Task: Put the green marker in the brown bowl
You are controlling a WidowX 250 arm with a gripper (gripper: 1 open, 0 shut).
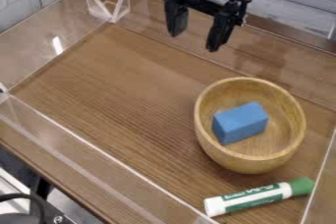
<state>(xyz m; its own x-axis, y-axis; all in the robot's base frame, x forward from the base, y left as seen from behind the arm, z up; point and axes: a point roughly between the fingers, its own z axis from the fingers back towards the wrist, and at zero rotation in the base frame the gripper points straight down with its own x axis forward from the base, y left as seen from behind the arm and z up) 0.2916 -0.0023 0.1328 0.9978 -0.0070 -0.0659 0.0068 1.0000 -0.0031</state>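
Note:
The green marker lies flat on the wooden table near the front right corner, its green cap pointing right. Just behind it stands the brown bowl, round and shallow, with a blue rectangular block inside it. My gripper hangs at the back of the table, well above and behind the bowl. Its two black fingers point down and stand apart with nothing between them.
Clear plastic walls fence the wooden tabletop on the left, front and back. A folded clear plastic piece stands at the back left. Bare wood spreads across the left and middle of the table.

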